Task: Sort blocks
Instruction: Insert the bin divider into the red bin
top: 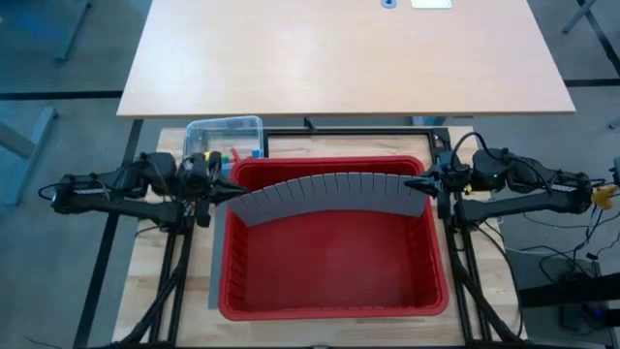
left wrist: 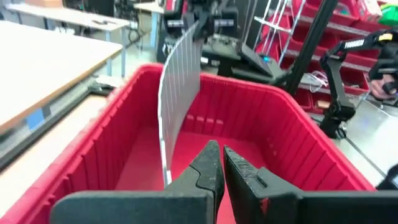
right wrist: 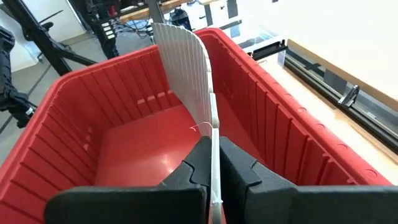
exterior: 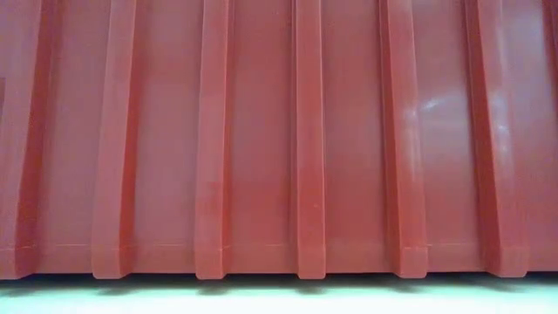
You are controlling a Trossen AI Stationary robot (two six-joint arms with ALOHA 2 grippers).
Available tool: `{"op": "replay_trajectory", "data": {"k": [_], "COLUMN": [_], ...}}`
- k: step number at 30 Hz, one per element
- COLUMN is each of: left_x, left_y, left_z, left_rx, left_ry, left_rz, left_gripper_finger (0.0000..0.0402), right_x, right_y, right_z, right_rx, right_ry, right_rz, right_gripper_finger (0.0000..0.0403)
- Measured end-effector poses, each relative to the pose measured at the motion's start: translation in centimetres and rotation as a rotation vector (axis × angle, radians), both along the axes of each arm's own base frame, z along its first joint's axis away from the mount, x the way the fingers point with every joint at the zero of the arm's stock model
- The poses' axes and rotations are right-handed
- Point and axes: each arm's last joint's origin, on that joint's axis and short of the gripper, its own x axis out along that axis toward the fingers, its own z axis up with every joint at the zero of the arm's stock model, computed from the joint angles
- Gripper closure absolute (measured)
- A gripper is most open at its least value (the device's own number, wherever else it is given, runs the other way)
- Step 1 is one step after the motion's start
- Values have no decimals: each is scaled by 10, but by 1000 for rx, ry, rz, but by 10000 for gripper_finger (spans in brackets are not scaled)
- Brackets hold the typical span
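Here the biggest thing in play is the red bin (top: 329,281), a ribbed plastic tub that sits on the wooden worktop (top: 145,291) between the two arms; its floor looks bare, and its side wall fills the whole low view. Beyond it stands a pale desk (top: 339,58), well apart from the work.

Across the bin's far half spans a long grey divider panel (top: 334,197), slotted along its length and bowed into an arch. It is held at one end only. The right gripper (right wrist: 213,165) has its fingers shut on one end of the panel, the thin edge running straight between them in its wrist view. The left gripper (left wrist: 219,163) sits at the opposite rim with its fingers closed nearly together; the panel's other end passes beside them, so it is not pinching that edge. The bow would let the panel fit between the bin walls and partition the space for sorting.

A small clear tub (top: 225,136) rests just behind the bin's left far corner, beside the left arm. The blocks (top: 232,153) lie inside it, only a few coloured bits showing; none has reached the bin, so sorting proper has probably not begun.
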Motion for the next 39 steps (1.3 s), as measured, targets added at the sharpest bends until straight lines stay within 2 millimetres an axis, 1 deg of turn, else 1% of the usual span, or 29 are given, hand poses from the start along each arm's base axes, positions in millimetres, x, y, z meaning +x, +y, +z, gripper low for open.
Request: {"op": "replay_trajectory", "data": {"k": [3, 6, 10, 16, 21, 25, 32, 36, 39], "left_x": [-9, -19, -32, -50, -60, -65, -65, -62, -62], "left_y": [-2, -2, -3, -1, 0, 1, -1, -2, -2], "left_z": [2, -2, -13, -36, -43, -53, -73, -80, -80], "left_rx": [23, 36, 5, -67, -84, -124, -299, -332, -339], "left_ry": [-21, 13, 21, 10, -34, -3, 19, 13, 10], "left_rz": [-7, 11, 15, 51, 70, 75, 35, 29, 29], "left_gripper_finger": [401, 401, 401, 401, 401, 401, 401, 399, 387], "right_x": [0, 0, 0, 0, 0, 0, 0, 0, 0], "right_y": [0, -1, -1, -1, -2, -2, -2, -2, -2], "right_z": [0, 0, 0, 0, 0, 0, 1, 1, 1], "right_rx": [-2, 0, 1, -2, 0, -3, -4, 3, 8], "right_ry": [1, 1, 1, -2, -2, -4, -7, -9, -9], "right_rz": [-11, -24, -30, -53, -61, -74, -81, -90, -94], "right_gripper_finger": [403, 403, 403, 403, 403, 403, 403, 403, 403]}}
